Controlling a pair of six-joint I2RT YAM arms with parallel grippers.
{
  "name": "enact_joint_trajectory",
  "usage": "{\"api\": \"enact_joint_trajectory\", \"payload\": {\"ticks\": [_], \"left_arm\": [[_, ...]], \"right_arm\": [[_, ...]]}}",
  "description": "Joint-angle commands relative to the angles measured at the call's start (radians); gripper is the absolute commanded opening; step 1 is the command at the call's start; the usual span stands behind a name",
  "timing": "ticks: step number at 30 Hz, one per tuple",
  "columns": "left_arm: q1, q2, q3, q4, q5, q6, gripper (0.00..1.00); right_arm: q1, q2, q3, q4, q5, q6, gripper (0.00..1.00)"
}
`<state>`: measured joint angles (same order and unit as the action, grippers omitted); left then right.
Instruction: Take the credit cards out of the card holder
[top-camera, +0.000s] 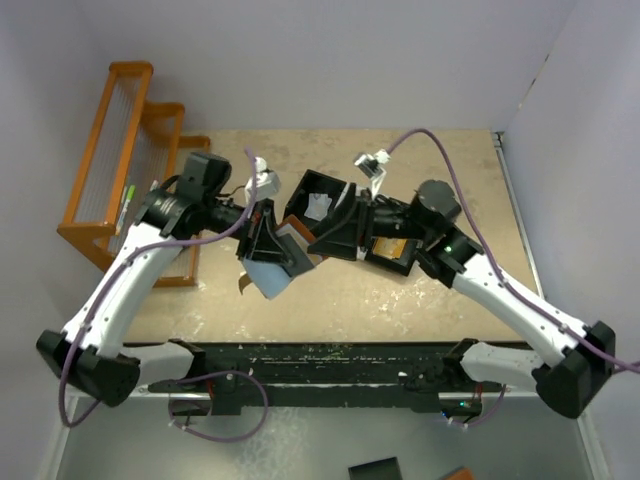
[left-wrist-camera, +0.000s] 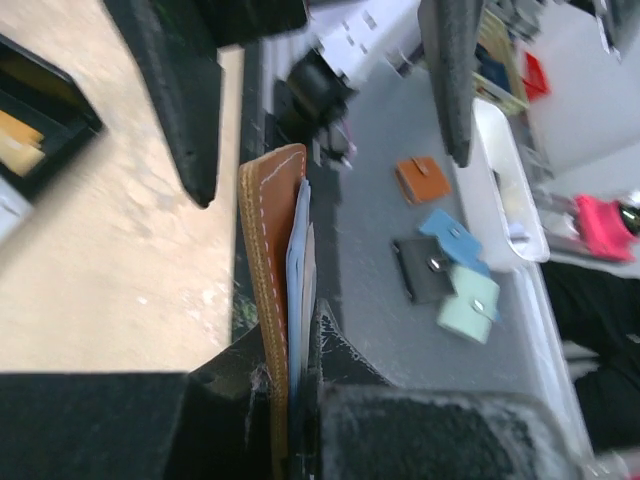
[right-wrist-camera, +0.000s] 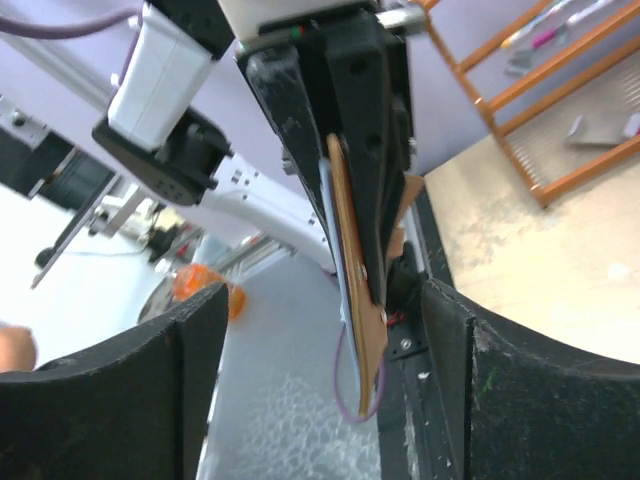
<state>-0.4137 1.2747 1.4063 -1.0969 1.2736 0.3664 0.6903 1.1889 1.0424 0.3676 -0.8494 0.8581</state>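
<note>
The brown leather card holder (left-wrist-camera: 270, 290) is in the air, broad face up, and my left gripper (left-wrist-camera: 285, 350) is shut on it. From above, its pale blue-grey lining (top-camera: 268, 278) hangs below the left gripper (top-camera: 272, 245). Thin pale layers (left-wrist-camera: 300, 250) show inside the fold; I cannot tell whether they are cards. My right gripper (right-wrist-camera: 320, 380) is open, its fingers (right-wrist-camera: 110, 400) spread on either side of the card holder (right-wrist-camera: 355, 270) without touching it. It sits just right of the holder (top-camera: 325, 240). A gold-orange credit card (top-camera: 388, 250) lies in the tray's right compartment.
The black tray (top-camera: 296, 196) sits behind the grippers, with a white paper scrap (top-camera: 318, 207) in its left compartment. An orange rack (top-camera: 130, 150) stands at the far left. A black rail (top-camera: 320, 360) runs along the near table edge. Several small wallets (left-wrist-camera: 430, 270) lie on the grey floor below.
</note>
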Motion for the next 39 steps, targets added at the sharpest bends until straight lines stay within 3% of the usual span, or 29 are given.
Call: {"api": "enact_joint_trajectory", "payload": {"ticks": [1, 5, 12, 17, 25, 29, 32, 33, 35, 36, 39], "left_arm": [[0.0, -0.2, -0.056, 0.648, -0.09, -0.548, 0.0], [0.0, -0.29, -0.114, 0.92, -0.282, -0.793, 0.0], [0.0, -0.293, -0.129, 1.014, -0.325, -1.016, 0.0], [0.0, -0.312, -0.166, 0.988, -0.343, -1.032, 0.0], [0.001, -0.353, -0.239, 0.984, -0.343, -1.054, 0.01], [0.002, -0.368, -0.263, 0.98, -0.315, -1.042, 0.11], [0.003, -0.364, -0.25, 0.933, -0.233, -0.951, 0.53], [0.004, -0.354, -0.218, 0.851, -0.214, -0.866, 0.62], [0.003, -0.31, -0.132, 0.62, -0.174, -0.58, 0.73], [0.004, -0.286, -0.088, 0.454, -0.168, -0.436, 0.75], [0.003, -0.226, 0.003, 0.157, -0.175, -0.103, 0.75]], "right_arm": [[-0.014, -0.154, -0.109, 0.147, 0.181, -0.039, 0.84], [-0.014, -0.187, -0.188, 0.334, 0.211, 0.008, 0.87], [-0.011, -0.135, -0.215, 0.569, 0.246, 0.102, 0.79], [0.004, -0.087, -0.217, 0.725, 0.282, 0.157, 0.64], [0.038, -0.007, -0.165, 0.751, 0.307, 0.166, 0.38], [0.04, 0.019, -0.142, 0.713, 0.263, 0.175, 0.02], [0.04, 0.006, -0.123, 0.561, 0.225, 0.144, 0.0], [0.04, -0.001, -0.108, 0.473, 0.199, 0.12, 0.0], [0.04, -0.012, -0.055, 0.25, 0.154, -0.001, 0.0], [0.04, -0.015, 0.007, 0.058, 0.136, -0.084, 0.0], [0.041, 0.0, 0.095, -0.223, 0.091, -0.26, 0.0]]}}
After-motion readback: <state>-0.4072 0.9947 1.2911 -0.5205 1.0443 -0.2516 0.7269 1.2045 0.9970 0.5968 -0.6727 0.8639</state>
